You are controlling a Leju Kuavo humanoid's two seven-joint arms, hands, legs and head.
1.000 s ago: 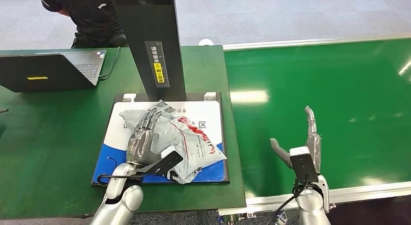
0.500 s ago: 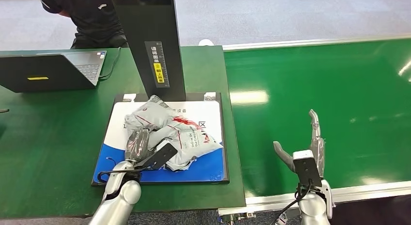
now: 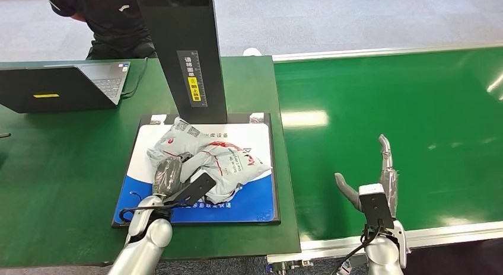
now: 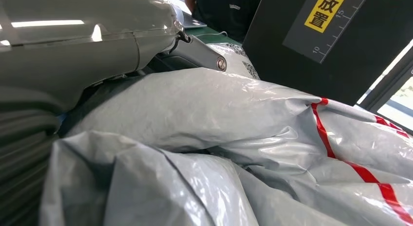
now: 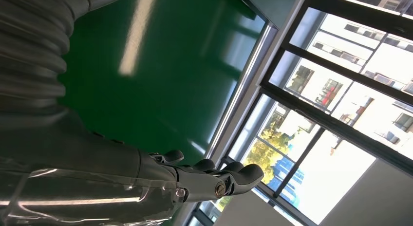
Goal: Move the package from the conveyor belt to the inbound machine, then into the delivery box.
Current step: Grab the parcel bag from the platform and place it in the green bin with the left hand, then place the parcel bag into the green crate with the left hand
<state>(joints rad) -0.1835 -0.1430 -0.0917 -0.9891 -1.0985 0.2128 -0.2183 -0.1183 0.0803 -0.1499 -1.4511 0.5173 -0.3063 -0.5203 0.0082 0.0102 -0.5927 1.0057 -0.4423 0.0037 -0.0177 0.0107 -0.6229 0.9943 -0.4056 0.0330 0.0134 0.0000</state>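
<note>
A grey plastic package (image 3: 222,163) with red print lies crumpled on the white and blue platform (image 3: 255,199) of the inbound machine, at the foot of its black column (image 3: 190,56). My left hand (image 3: 168,175) grips the package's near left side with its fingers curled into the plastic. The left wrist view shows the bunched package (image 4: 243,153) close up, with a finger (image 4: 195,49) of the hand lying over its fold. My right hand (image 3: 377,175) hovers open above the green conveyor belt (image 3: 403,97), fingers straight and thumb spread; in the right wrist view the hand (image 5: 146,184) holds nothing.
An open laptop (image 3: 59,85) sits on the green table (image 3: 53,186) left of the machine. A person in dark clothes (image 3: 112,20) stands behind the table. The belt's metal rail (image 3: 415,236) runs along its near edge.
My left hand's fingers went from lying flat on the package to curling into it. The package bunched up and slid slightly toward the column. My right hand hardly moved.
</note>
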